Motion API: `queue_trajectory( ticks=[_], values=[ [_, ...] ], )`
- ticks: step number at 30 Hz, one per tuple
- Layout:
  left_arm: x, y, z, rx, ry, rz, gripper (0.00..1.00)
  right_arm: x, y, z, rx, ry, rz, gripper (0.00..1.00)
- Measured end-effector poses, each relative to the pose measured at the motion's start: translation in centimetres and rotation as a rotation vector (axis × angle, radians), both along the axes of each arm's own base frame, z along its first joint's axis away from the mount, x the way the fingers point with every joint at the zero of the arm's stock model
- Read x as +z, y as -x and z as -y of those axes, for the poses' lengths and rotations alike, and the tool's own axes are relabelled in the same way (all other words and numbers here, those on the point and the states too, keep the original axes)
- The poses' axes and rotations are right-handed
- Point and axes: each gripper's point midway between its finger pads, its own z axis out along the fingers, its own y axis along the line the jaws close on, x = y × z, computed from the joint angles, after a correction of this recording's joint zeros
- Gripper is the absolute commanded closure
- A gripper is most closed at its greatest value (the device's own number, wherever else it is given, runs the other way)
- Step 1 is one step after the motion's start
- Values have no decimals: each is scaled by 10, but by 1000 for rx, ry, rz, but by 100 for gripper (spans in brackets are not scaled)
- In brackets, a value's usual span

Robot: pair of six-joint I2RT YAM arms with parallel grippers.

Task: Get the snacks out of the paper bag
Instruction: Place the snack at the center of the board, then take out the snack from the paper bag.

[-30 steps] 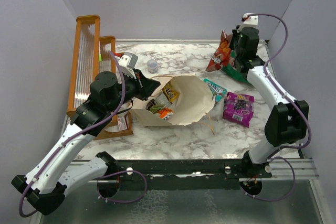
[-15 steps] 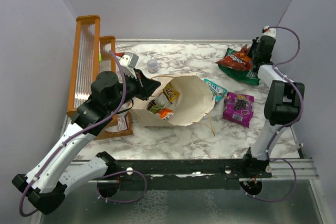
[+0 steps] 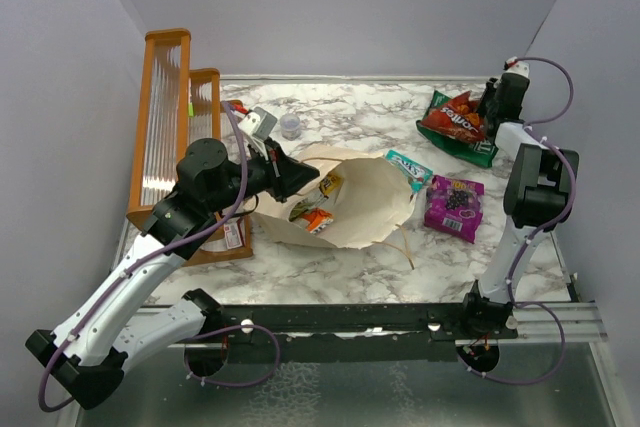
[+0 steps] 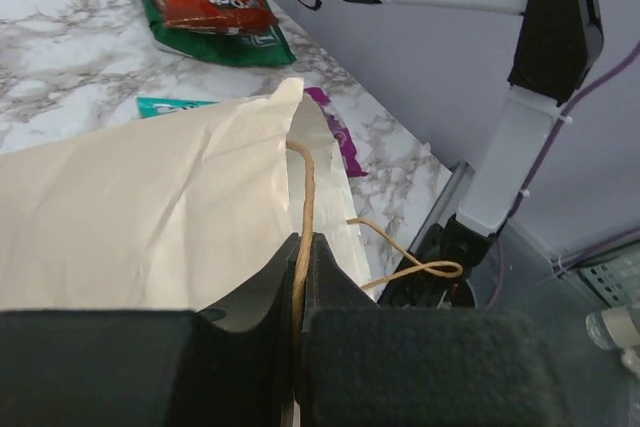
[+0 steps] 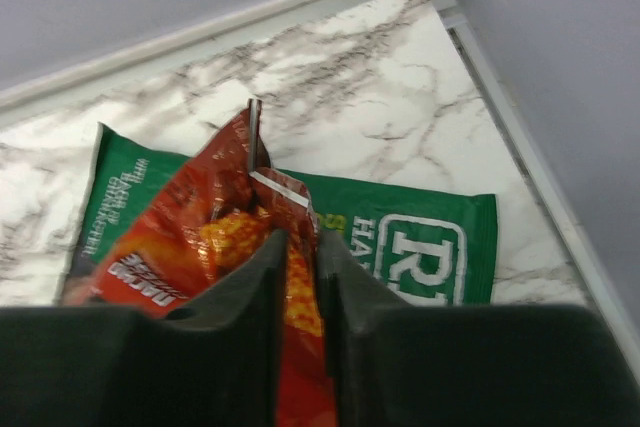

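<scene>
The cream paper bag [image 3: 370, 197] lies on its side mid-table, mouth facing up and to the front right. My left gripper [image 3: 290, 172] is shut on its tan handle [image 4: 305, 197] at the mouth and holds that edge up. An orange packet [image 3: 318, 217] and a yellow-brown pack [image 3: 327, 185] show inside the bag. My right gripper [image 3: 490, 112] is at the far right, opening to let go of the orange-red chip bag [image 5: 190, 237]. That chip bag rests on the green chip bag [image 5: 400, 237]. A teal-pink packet [image 3: 408, 169] and a purple pouch [image 3: 455, 207] lie right of the bag.
The orange-framed wooden rack [image 3: 170, 137] stands at the far left. A small clear cup [image 3: 290, 125] sits behind the bag. Grey walls close the back and both sides. The right arm's base link [image 3: 535, 192] stands near the purple pouch.
My right gripper moved right and lowered the orange-red chip bag from upright onto the green bag. My left gripper shifted right with the handle, and the bag's mouth moved with it.
</scene>
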Motion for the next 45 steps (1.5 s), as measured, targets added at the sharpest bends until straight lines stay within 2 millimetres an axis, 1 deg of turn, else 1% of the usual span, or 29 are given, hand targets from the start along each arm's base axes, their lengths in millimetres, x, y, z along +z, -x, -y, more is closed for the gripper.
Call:
queue_trajectory(
  ticks=[1, 2, 4, 5, 6, 8, 10, 13, 14, 16, 19, 22, 24, 26, 27, 30, 33, 34, 37, 38, 40, 41, 43, 45],
  values=[
    [-1, 3, 3, -31, 5, 8, 100, 3, -2, -2, 9, -8, 1, 56],
    [-2, 6, 6, -56, 8, 12, 100, 7, -4, -5, 20, -23, 3, 50],
    [-6, 12, 10, -102, 7, 25, 100, 12, -7, -10, 44, -44, 11, 42],
    [-8, 14, 11, -122, 3, 30, 100, 12, -6, -14, 61, -59, 3, 40],
    [-10, 17, 12, -141, -1, 37, 100, 12, -3, -19, 78, -79, -9, 34],
    [-13, 22, 12, -171, -11, 55, 100, 13, 4, -28, 107, -114, -34, 29],
    [-14, 26, 12, -190, -20, 74, 100, 18, 15, -36, 129, -139, -41, 27],
    [-14, 29, 10, -208, -37, 106, 100, 32, 37, -44, 144, -151, -42, 26],
    [-14, 30, 9, -212, -44, 115, 100, 42, 45, -46, 150, -151, -34, 26],
    [-17, 32, 7, -220, -61, 125, 100, 56, 57, -53, 169, -154, -15, 19],
    [-23, 35, 4, -226, -92, 132, 100, 75, 81, -63, 192, -156, 18, 18],
    [-26, 39, 0, -229, -107, 136, 100, 93, 98, -69, 205, -151, 51, 19],
    [-29, 42, -3, -230, -115, 136, 100, 101, 104, -73, 220, -153, 67, 19],
    [-29, 45, -6, -221, -117, 144, 100, 104, 115, -88, 271, -172, 75, 19],
    [-29, 46, -9, -215, -117, 148, 100, 104, 117, -91, 282, -183, 79, 20],
    [-26, 49, -15, -188, -107, 157, 100, 103, 142, -131, 411, -245, 89, 20],
    [-18, 46, -23, -120, -80, 162, 100, 105, 168, -190, 571, -281, 87, 20],
    [-16, 45, -24, -103, -73, 166, 100, 109, 180, -217, 646, -289, 88, 20],
    [-8, 25, -36, 42, -53, 156, 100, 118, 208, -275, 818, -310, 93, 21],
    [-6, 17, -41, 98, -54, 146, 100, 122, 217, -290, 862, -315, 95, 21],
    [3, 0, -49, 204, -60, 138, 100, 127, 229, -303, 904, -321, 100, 21],
    [8, -11, -53, 257, -72, 134, 100, 129, 234, -306, 914, -322, 103, 21],
    [19, -27, -56, 323, -90, 138, 100, 133, 239, -304, 914, -320, 106, 20],
    [31, -44, -55, 367, -115, 147, 100, 138, 243, -301, 902, -311, 116, 21]
  ],
)
